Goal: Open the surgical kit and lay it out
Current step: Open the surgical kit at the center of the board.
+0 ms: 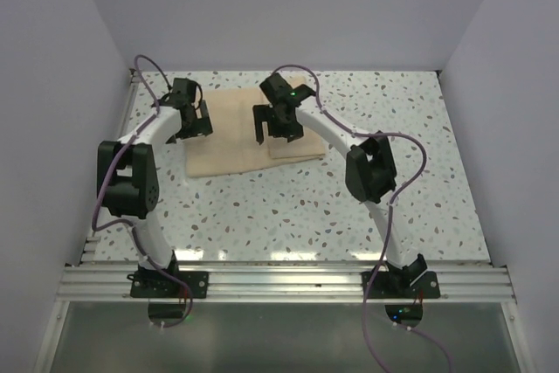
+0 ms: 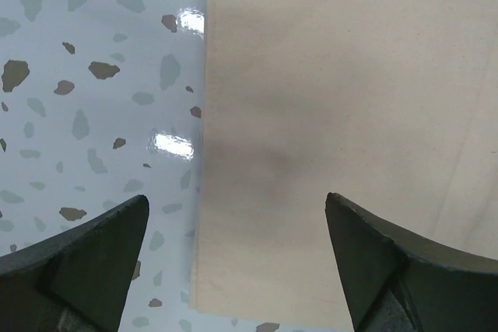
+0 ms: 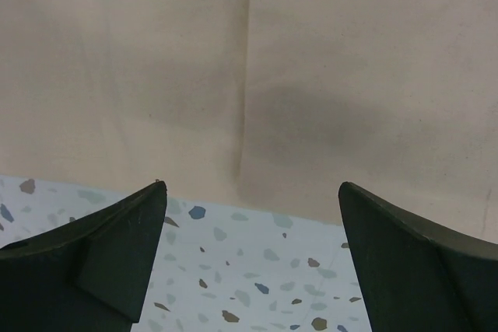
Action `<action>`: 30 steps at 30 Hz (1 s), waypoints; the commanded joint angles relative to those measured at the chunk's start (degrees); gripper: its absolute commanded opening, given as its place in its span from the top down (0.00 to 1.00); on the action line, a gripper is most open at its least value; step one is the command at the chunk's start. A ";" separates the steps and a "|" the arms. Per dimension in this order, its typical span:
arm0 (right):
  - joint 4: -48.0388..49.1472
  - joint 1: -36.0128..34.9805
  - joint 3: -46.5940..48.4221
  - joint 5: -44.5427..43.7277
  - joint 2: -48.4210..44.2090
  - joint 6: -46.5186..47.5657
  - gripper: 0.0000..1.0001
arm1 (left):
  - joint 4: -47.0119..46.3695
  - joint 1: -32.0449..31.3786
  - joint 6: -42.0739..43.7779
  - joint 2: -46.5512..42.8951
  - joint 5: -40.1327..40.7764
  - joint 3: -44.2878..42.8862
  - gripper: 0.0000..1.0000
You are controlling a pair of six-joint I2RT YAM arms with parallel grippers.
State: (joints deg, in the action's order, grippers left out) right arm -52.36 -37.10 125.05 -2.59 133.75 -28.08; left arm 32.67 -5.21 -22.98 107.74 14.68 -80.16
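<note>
The surgical kit lies as a flat, folded beige cloth wrap on the speckled table, at the back left of centre. Nothing but cloth shows. My left gripper hovers over the wrap's left edge. In the left wrist view its jaws are open, with that edge of the cloth running between the fingers. My right gripper hangs over the wrap's middle. It is open too, and holds nothing. The cloth fills the upper half of the right wrist view, with a fold crease running down it.
The speckled tabletop spreads in front of and to the right of the wrap. White walls close in the left, back and right sides. An aluminium rail carrying both arm bases runs along the near edge.
</note>
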 commanded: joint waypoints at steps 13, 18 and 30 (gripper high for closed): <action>-3.19 -1.66 -0.17 -1.37 6.07 4.78 0.61 | -1.73 0.38 -0.04 -2.72 -2.19 2.82 0.01; -4.85 -1.48 3.35 -2.07 7.58 6.01 0.93 | -1.38 0.29 -0.04 -1.31 -2.99 1.41 0.00; -3.20 8.61 -5.15 -11.02 -9.10 5.58 1.00 | -1.73 0.29 0.83 0.63 -3.08 0.53 0.00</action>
State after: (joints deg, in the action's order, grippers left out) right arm -56.10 -34.76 123.83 -7.18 135.06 -23.09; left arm 32.23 -5.21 -22.94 108.25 12.12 -77.36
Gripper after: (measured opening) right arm 0.018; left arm 0.994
